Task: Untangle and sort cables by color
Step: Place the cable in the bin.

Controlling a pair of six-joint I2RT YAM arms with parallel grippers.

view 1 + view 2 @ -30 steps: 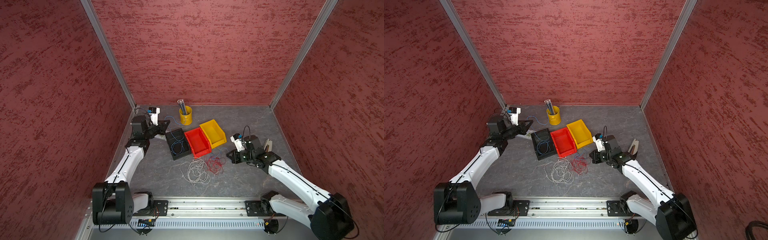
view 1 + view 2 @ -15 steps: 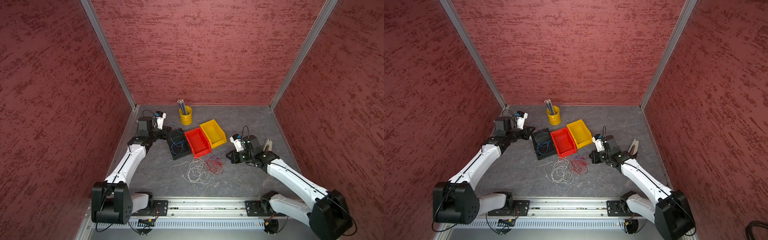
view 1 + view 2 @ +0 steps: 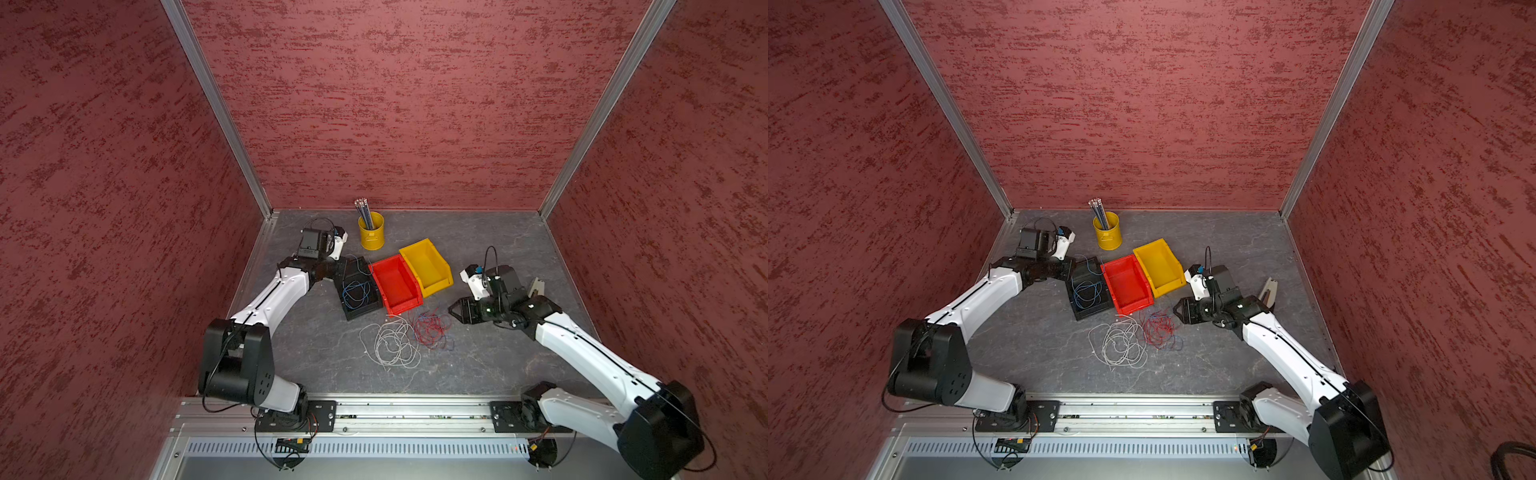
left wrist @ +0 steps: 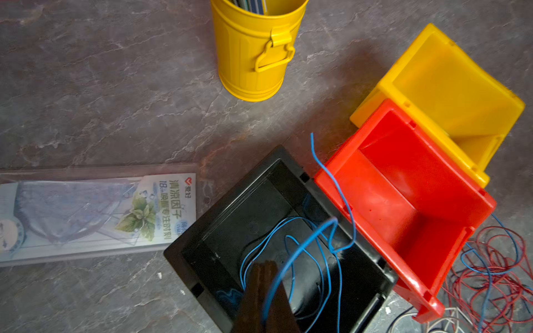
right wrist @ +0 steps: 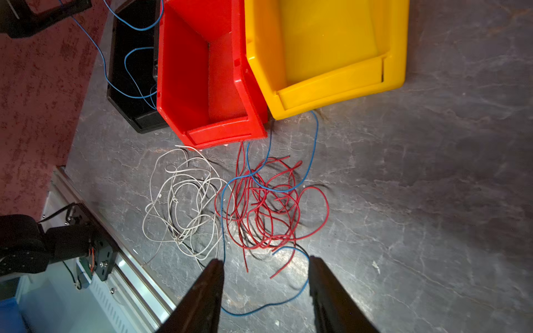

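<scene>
In a top view, poises the left hand [image 3: 343,268] over the black bin [image 3: 361,311] and the right hand [image 3: 455,309] just beside the red tangle [image 3: 430,330] on the bench [image 3: 478,365], clearly the nearer. On the left wrist, pinches a blue cable [image 4: 300,248] tight above that bin. On the right wrist, gapes partway, gripping nothing, with a loose blue strand [image 5: 288,299] curving crosswise from finger to finger, both ends leading away into the tangle
</scene>
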